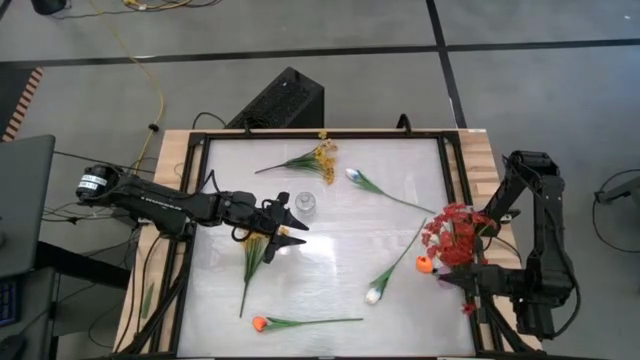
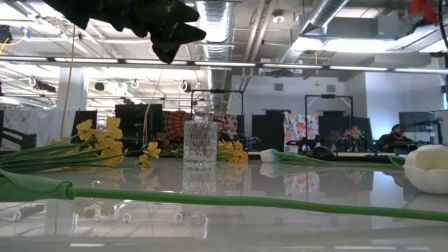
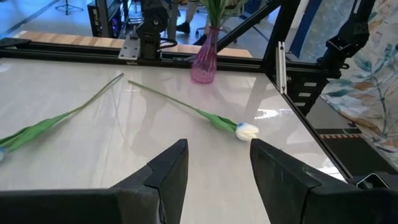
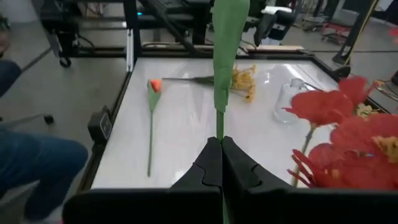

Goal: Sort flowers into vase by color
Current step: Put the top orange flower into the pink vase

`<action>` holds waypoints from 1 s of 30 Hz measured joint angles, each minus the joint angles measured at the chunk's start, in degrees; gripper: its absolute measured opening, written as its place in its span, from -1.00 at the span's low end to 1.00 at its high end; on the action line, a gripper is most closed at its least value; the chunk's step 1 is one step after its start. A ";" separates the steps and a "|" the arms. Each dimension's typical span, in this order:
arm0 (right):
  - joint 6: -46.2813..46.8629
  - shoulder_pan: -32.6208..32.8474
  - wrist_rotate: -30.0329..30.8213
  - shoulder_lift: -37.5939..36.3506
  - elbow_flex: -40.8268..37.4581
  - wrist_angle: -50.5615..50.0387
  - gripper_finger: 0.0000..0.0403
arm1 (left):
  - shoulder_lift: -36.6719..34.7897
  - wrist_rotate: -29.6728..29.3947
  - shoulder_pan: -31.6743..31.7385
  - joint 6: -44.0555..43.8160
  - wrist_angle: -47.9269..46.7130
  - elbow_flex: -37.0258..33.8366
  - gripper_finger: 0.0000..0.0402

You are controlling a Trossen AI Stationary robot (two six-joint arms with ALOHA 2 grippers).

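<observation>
Hovering with fingers apart over a yellow blossom spray (image 1: 258, 250) beside the clear cut-glass vase (image 1: 305, 203), the left gripper (image 1: 290, 227), right gripper (image 4: 221, 163) pinching a green stem (image 4: 222, 56) near the pink vase (image 3: 204, 63) of red sprays (image 1: 452, 232).

You'll find the clear cut-glass vase (image 1: 305, 203) near mid-table. The left gripper (image 3: 217, 168) is just left of it, above a yellow blossom spray (image 1: 255, 255). A second yellow spray (image 1: 320, 158) lies nearer the table's top edge in the high view. Right of the vase lie two white tulip buds (image 1: 352, 175), (image 1: 373, 295). An orange tulip bud (image 1: 260, 323) lies along the bottom edge. Red blossom sprays (image 1: 455, 232) stand at the right edge.
</observation>
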 joint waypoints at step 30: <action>1.47 0.00 3.26 -0.02 -0.04 -0.08 -0.91 | 46.67 2.49 -4.64 -2.46 50.84 19.97 -0.19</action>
